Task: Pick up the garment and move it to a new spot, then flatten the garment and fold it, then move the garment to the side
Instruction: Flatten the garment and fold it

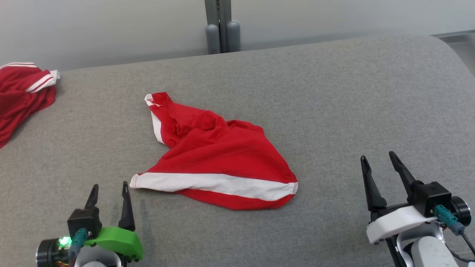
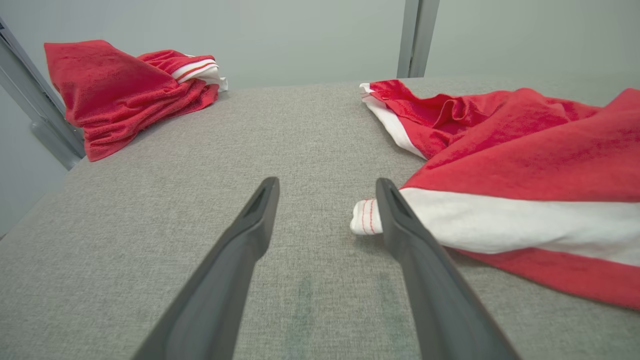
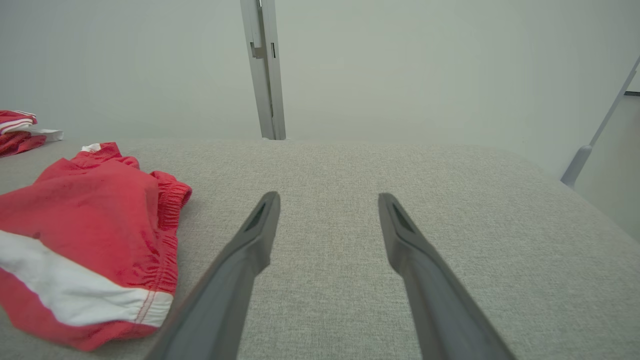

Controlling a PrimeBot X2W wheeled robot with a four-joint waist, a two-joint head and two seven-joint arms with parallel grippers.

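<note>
Garment: I see the red garment (image 1: 219,155) with its white band lying crumpled near the middle of the grey padded surface (image 1: 334,92), not flattened.
Left gripper: my left gripper (image 1: 110,184) stands wide with nothing between its fingers, at 7 o'clock in the head view.
Garment from left gripper: off at 1 o'clock. The white hem corner (image 2: 364,218) sits just beside the tip of the right-hand finger; I cannot tell whether they touch.
Right gripper: my right gripper (image 1: 377,155) is spread wide and empty, at 4 o'clock.
Garment from right gripper: at 9 o'clock, clearly apart, its gathered waistband end nearest.
Other cloth: a second red piece (image 1: 22,92) with white stripes is bunched at 10 o'clock on the surface's edge, well apart.
</note>
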